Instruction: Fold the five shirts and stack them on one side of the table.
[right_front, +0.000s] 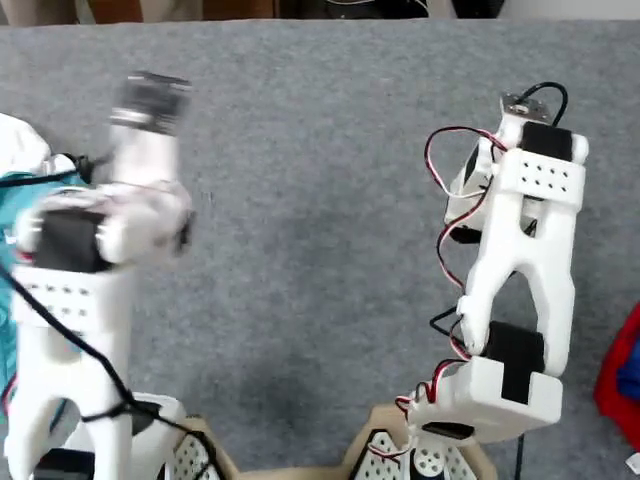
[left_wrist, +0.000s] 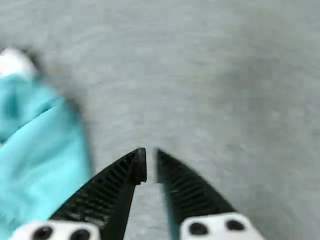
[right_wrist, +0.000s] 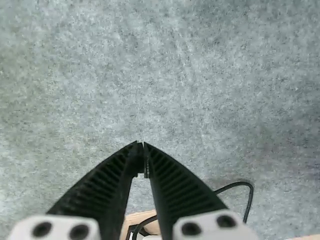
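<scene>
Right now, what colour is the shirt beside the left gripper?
The shirt is teal, clearest in the left wrist view.

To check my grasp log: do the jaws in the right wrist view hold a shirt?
No, the right gripper has its jaws shut with nothing between them, over the grey table.

Looks like a robotics lab bench, folks: a desk covered in grey felt-like fabric (right_front: 320, 150), a white plastic left arm (right_front: 70, 300) and a matching right arm (right_front: 525, 250) standing at its near edge, black servo blocks (right_front: 515, 352) and loose red-and-black wires (right_front: 430, 155) out in the open.
</scene>
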